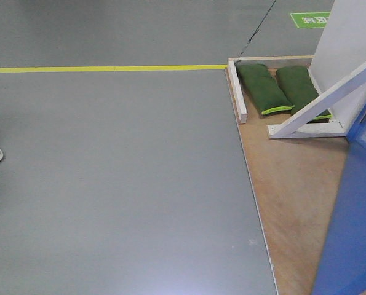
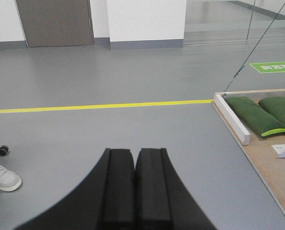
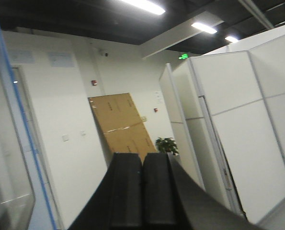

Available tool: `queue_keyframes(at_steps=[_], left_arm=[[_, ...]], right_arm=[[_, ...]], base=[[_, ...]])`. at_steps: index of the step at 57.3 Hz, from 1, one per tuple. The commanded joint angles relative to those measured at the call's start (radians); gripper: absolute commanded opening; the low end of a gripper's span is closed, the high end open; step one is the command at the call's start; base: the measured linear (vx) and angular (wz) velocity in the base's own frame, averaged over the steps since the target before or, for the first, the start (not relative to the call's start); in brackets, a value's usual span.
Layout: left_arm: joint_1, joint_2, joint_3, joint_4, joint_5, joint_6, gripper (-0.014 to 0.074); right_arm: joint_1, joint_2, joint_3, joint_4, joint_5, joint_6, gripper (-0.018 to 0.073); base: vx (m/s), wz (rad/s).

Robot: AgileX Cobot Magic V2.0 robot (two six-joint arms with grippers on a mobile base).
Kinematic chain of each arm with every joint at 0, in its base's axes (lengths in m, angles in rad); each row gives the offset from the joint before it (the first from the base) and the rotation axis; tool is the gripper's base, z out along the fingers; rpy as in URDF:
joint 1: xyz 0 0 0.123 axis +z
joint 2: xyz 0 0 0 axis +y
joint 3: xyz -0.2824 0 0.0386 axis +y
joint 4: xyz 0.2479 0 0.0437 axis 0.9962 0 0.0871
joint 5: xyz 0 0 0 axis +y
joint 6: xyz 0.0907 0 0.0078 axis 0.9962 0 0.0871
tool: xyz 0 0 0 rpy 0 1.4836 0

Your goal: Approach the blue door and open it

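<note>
Standing flat and smooth, blue door [image 1: 353, 221] borders grainy plywood platform [image 1: 293, 184].

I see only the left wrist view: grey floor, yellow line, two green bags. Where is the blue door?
Observer: The blue door fills the lower right corner of the front view, nearer than the green bags.
Operator: What does the right wrist camera face?
Observer: It tilts upward at white partition walls and ceiling lights.
Operator: Is that arm holding something?
Observer: No, the right fingers are pressed together, empty.
</note>
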Motion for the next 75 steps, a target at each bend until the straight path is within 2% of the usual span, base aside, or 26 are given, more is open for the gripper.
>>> queue_keyframes(at_steps=[1, 14, 43, 54, 63, 75], left_arm=[[-0.007, -0.011, -0.026, -0.006, -0.077, 0.0, 0.0073], [-0.007, -0.011, -0.026, -0.006, -0.077, 0.0, 0.0073], [-0.007, -0.011, -0.026, -0.006, -0.077, 0.0, 0.0073], [-0.007, -0.011, -0.026, -0.006, -0.077, 0.0, 0.0073], [-0.007, -0.011, -0.026, -0.006, -0.077, 0.0, 0.0073], [-0.007, -0.011, -0.026, -0.006, -0.077, 0.0, 0.0073]], right_arm=[[0.083, -0.051, -0.036, -0.081, -0.062, -0.011, 0.0012], [0.227, -0.056, -0.036, -0.123, -0.061, -0.011, 0.0012], [0.61, -0.054, -0.036, -0.123, -0.058, -0.011, 0.0012], [0.767, -0.042, -0.036, -0.122, -0.004, -0.011, 0.0012], [0.851, -0.002, -0.036, -0.122, -0.004, -0.011, 0.0012], [0.878, 0.054, -0.036, -0.115, -0.005, -0.006, 0.0012]], base=[[0.0, 0.0], [0.0, 0.0], [0.0, 0.0], [0.0, 0.0], [0.0, 0.0], [0.0, 0.0]])
